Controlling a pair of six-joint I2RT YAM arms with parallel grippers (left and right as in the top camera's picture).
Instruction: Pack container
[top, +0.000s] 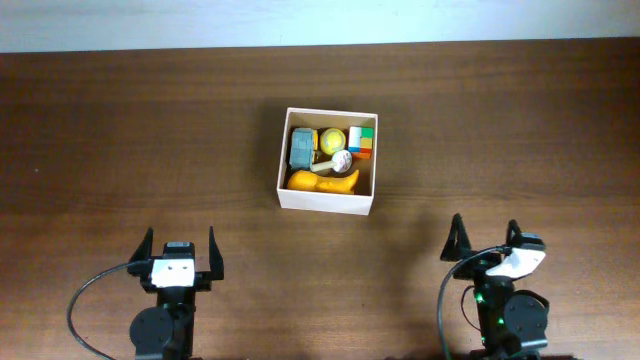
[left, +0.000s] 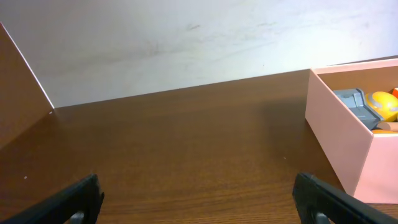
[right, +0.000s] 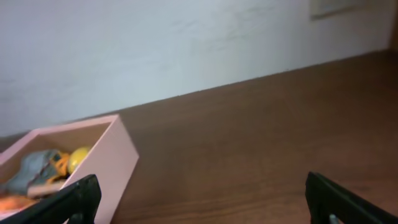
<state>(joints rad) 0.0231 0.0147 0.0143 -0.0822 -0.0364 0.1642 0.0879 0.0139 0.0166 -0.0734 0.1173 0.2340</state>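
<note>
While the container (top: 327, 200) holds toys (top: 302, 148) (an orange one (top: 322, 181) at its near wall), I see my left gripper (top: 180, 248) and right gripper (top: 484, 238) both spread wide, empty.

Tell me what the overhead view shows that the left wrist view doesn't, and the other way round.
Only overhead: the right gripper, open, and the full square outline of the white-walled cardboard container, which the wrist view cuts off. Both: the pale wall rising behind the table, the container's grey toy and yellow round toy, the open left gripper, and the brown wooden table.
</note>
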